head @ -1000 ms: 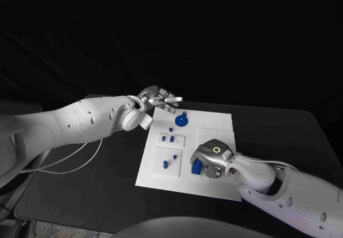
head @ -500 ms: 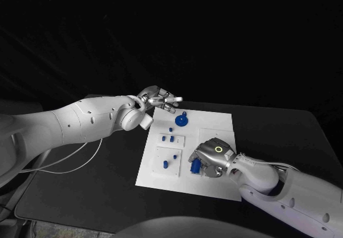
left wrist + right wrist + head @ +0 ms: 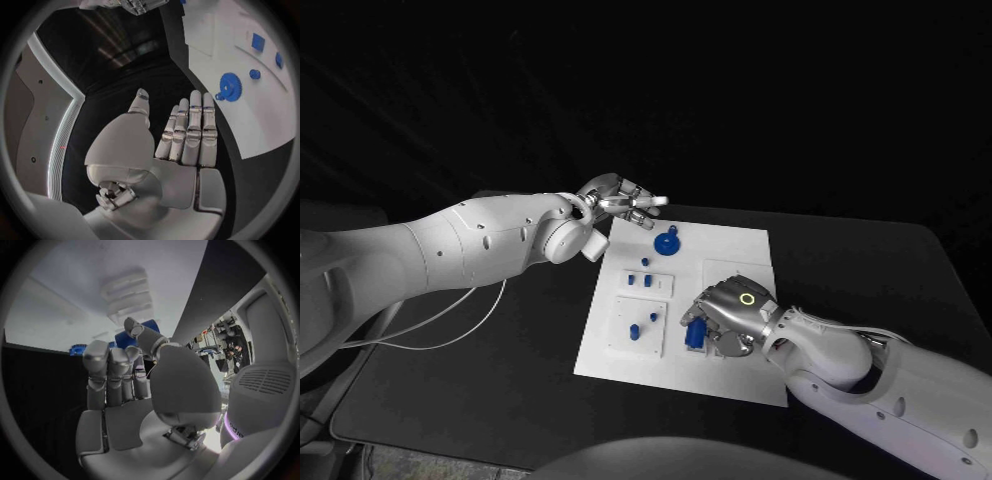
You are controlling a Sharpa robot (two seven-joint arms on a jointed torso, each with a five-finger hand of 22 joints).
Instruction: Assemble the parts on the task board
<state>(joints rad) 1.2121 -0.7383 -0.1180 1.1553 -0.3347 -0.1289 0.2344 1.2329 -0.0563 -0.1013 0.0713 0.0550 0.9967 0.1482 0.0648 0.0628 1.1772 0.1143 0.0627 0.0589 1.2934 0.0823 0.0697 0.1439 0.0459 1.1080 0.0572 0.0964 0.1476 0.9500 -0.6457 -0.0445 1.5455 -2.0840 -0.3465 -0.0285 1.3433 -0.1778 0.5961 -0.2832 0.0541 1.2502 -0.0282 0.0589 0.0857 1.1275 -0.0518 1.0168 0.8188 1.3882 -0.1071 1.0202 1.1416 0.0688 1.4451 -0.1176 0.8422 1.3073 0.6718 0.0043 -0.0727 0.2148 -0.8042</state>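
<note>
Two hands over a black tabletop (image 3: 473, 380), white board (image 3: 733, 250) lying flat at its middle.

Left hand (image 3: 620, 203) hovering just off the board's far left corner, fingers (image 3: 190, 125) straight, side by side, holding nothing, clear of board and parts.

Right hand (image 3: 730, 318) held above the board's near right part, back up, fingers (image 3: 109, 370) curled around a blue part (image 3: 694, 335) at their tips; blue body showing behind the fingertips in the right wrist view (image 3: 134, 337). Hard to tell whether gripped firmly or merely cupped, and whether standing in the board or lifted off it.

Blue gear (image 3: 666, 242) lying flat on the far end of the board, near the left hand but apart from it; also seen from the left wrist (image 3: 230, 87), small blue knob touching its rim.

Several small blue pegs (image 3: 642, 280) on a raised square pad at the board's left middle. More small blue pieces (image 3: 643, 325) on a second pad nearer the robot, just left of the right hand's fingers, untouched.

Thin cable (image 3: 444, 320) looping under the left arm, across the tabletop.
</note>
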